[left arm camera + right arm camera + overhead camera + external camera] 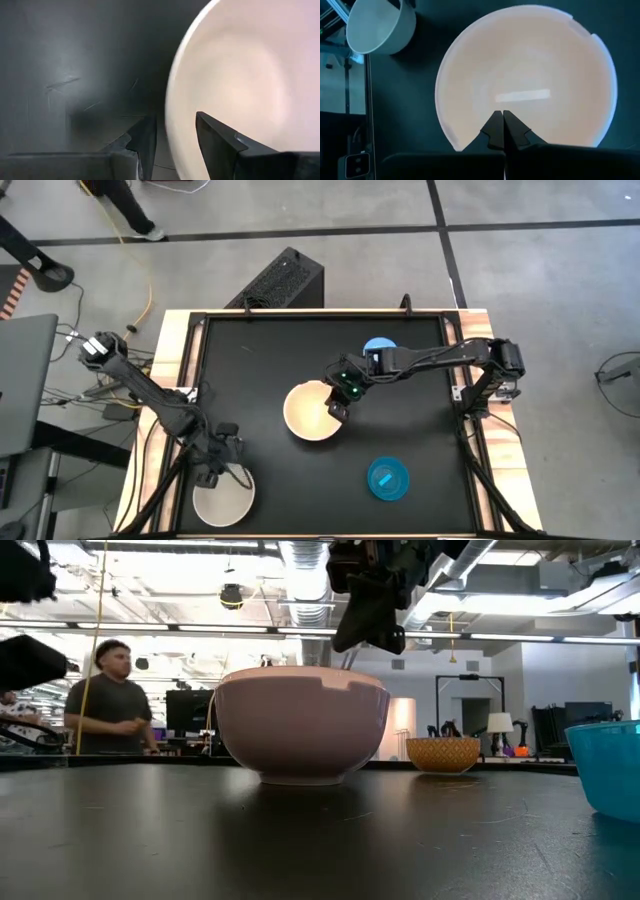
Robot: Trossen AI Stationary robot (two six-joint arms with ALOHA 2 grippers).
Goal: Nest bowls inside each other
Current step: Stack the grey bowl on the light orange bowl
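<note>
A pale pink bowl (312, 412) stands upright at the table's middle. My right gripper (338, 408) hangs shut above its right rim, and in the right wrist view its closed fingertips (503, 114) sit over the bowl's inside (530, 85). A white bowl (224, 498) stands near the front left corner. My left gripper (175, 137) is open there, one finger outside that bowl's rim (172, 115) and one over its inside. A bright teal bowl (388, 479) stands front right. A light blue bowl (378, 347) shows partly under the right arm.
The black table has a raised frame with wooden edges (180, 350). A dark box (285, 280) stands on the floor behind it. In the low view a person (110, 700) stands in the room beyond. Bare tabletop lies between the pink and teal bowls.
</note>
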